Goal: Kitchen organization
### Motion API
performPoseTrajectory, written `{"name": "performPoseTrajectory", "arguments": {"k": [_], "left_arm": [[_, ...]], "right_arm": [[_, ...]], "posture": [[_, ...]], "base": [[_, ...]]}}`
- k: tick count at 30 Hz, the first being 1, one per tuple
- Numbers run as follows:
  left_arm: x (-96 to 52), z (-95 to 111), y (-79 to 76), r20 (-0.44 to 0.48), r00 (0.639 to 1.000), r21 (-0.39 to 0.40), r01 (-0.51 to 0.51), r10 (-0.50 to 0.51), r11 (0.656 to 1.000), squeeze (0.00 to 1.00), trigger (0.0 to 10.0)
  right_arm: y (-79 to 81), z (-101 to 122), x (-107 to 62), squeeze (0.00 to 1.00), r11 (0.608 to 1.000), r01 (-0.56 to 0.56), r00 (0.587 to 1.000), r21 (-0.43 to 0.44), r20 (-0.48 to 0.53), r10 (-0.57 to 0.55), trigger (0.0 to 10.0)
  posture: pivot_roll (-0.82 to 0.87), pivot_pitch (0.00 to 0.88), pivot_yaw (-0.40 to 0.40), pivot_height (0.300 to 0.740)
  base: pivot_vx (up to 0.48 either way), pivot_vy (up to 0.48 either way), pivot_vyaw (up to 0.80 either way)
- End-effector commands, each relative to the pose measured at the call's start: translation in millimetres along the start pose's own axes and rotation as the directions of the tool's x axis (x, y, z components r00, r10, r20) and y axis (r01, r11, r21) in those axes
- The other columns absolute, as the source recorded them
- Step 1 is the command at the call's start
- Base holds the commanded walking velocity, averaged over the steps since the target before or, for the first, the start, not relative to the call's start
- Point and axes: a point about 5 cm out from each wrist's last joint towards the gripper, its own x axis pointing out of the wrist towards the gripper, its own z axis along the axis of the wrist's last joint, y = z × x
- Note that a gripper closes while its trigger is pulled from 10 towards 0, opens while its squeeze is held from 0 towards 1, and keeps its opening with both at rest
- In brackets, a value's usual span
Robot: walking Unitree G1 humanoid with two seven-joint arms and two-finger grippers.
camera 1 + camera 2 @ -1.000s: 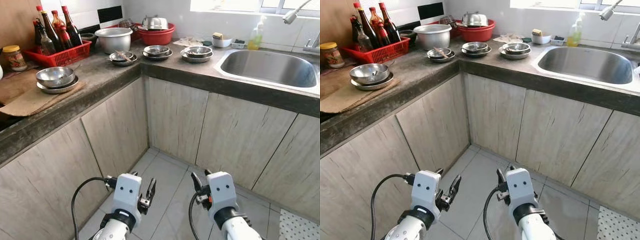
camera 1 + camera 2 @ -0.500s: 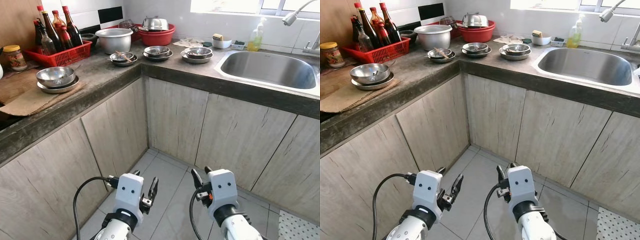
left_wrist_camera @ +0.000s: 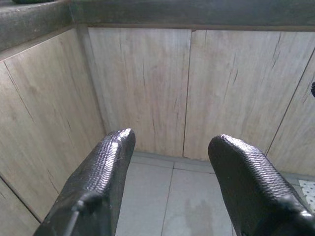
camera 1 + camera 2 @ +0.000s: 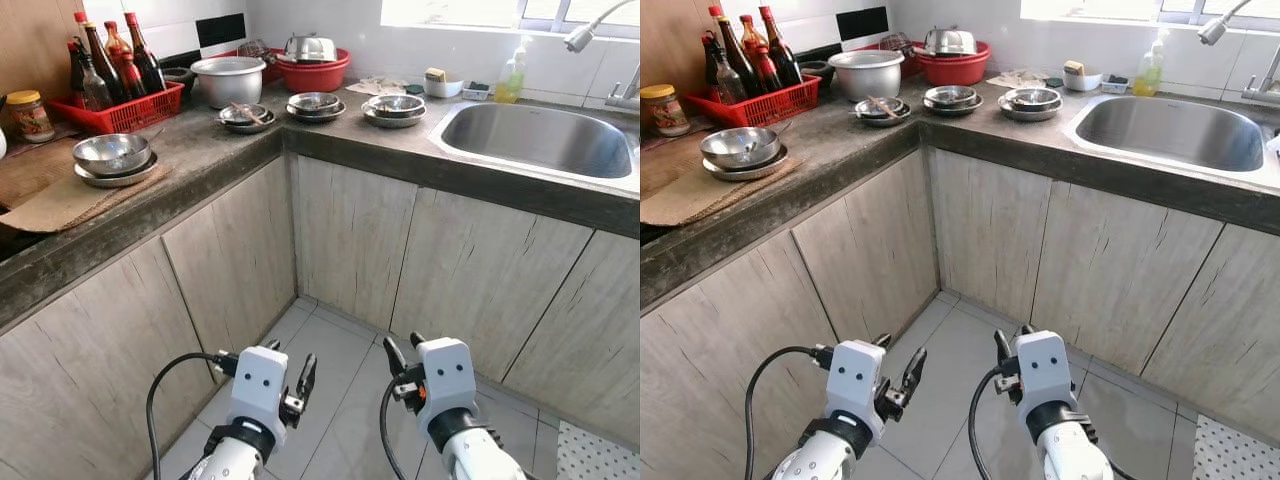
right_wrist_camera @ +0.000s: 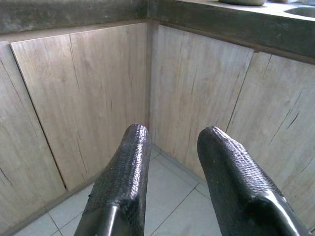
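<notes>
My left gripper (image 4: 288, 378) and right gripper (image 4: 403, 361) hang low over the tiled floor (image 4: 330, 370) before the corner cabinets (image 4: 350, 235), both with jaws apart and holding nothing; the wrist views confirm the gap, fingers (image 3: 101, 172) wider on the left than on the right (image 5: 125, 167). The head views add what the wrist views lack: on the bench (image 4: 200, 150) sit a stacked steel bowl (image 4: 110, 155), three more bowl sets (image 4: 315, 103), a red crate of bottles (image 4: 120, 105), a red basin (image 4: 315, 70), and the sink (image 4: 545, 135) at right.
</notes>
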Motion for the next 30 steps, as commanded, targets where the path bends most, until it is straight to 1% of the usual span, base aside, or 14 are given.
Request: {"name": "performPoseTrajectory", "arguments": {"k": [1,12,30], "left_arm": [[1.3,1.1,-1.2,0.009,1.000,0.010,0.012,-0.012,1.000,0.00,10.0],[1.0,0.0,-2.2,0.008,1.000,0.017,0.020,-0.021,1.000,0.00,10.0],[-0.9,-1.8,-6.1,0.005,0.999,0.020,0.036,-0.036,0.999,0.00,10.0]], "right_arm": [[1.7,1.8,2.0,0.00,1.000,-0.010,1.000,-0.003,0.015,0.010,10.0],[4.7,1.8,2.0,0.00,1.000,-0.024,1.000,-0.014,0.017,0.024,10.0],[6.1,0.0,2.0,0.00,0.999,-0.037,0.999,-0.003,0.012,0.037,10.0]], "posture": [[0.10,0.003,-0.016,0.740],[0.10,0.000,-0.016,0.740],[0.10,0.000,-0.013,0.740]], "base": [[0.390,0.000,0.00],[0.431,0.000,0.00],[0.470,0.000,0.00]]}}
